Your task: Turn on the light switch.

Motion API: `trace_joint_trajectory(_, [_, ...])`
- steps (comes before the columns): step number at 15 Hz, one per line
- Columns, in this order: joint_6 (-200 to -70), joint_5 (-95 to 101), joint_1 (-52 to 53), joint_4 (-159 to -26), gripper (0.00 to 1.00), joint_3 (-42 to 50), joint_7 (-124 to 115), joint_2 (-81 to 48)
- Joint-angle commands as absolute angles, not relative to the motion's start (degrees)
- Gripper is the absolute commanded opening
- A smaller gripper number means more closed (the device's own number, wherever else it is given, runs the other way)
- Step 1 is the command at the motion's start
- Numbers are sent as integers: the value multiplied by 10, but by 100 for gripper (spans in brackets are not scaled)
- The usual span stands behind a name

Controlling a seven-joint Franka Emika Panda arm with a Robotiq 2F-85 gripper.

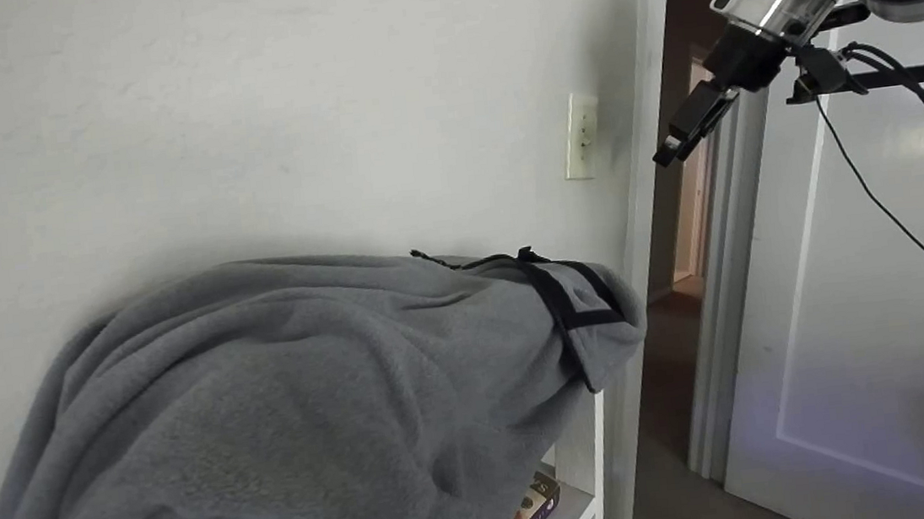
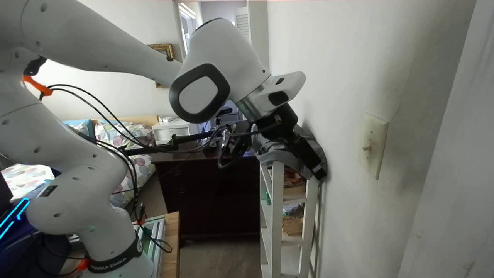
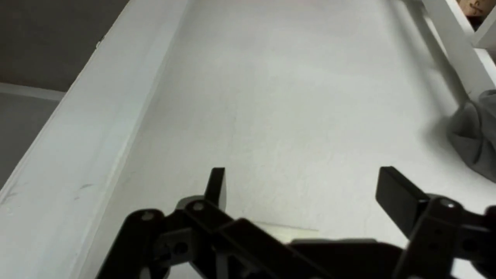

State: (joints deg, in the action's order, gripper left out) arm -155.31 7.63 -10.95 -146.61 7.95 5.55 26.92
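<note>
The light switch (image 1: 581, 136) is a small cream-white upright plate on the white wall, near the door frame. It also shows in an exterior view (image 2: 373, 145), where its small toggle juts from the middle and seems to slant downward. In the wrist view only a thin top strip of the plate (image 3: 286, 231) shows; the rest is hidden behind the gripper body. My gripper (image 3: 301, 186) is open, with its fingers wide apart and nothing between them. In both exterior views the gripper (image 1: 672, 150) (image 2: 318, 172) points obliquely down and appears apart from the switch.
A grey blanket (image 1: 315, 409) with black trim covers a white shelf (image 2: 277, 216) against the wall below the switch. A door frame (image 1: 649, 191) and a white door (image 1: 856, 298) stand beside it. Black cables (image 1: 911, 85) hang from the arm. A dark dresser (image 2: 212, 200) stands behind.
</note>
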Motion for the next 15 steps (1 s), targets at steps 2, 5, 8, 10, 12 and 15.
trace_joint_trajectory(2, [-1591,80,-126,-1442,100,60,9,237])
trace_joint_trajectory(5, [-1582,80,-125,-1415,100,55,-2,217])
trace_joint_trajectory(8, [-1563,81,-122,-1383,100,52,-7,198])
trace_joint_trajectory(10, [-1536,74,-120,-1360,100,51,-18,185])
trace_joint_trajectory(12, [-1491,65,-119,-1337,100,49,-46,175])
trace_joint_trajectory(15, [-1507,74,-114,-1353,100,58,-32,185])
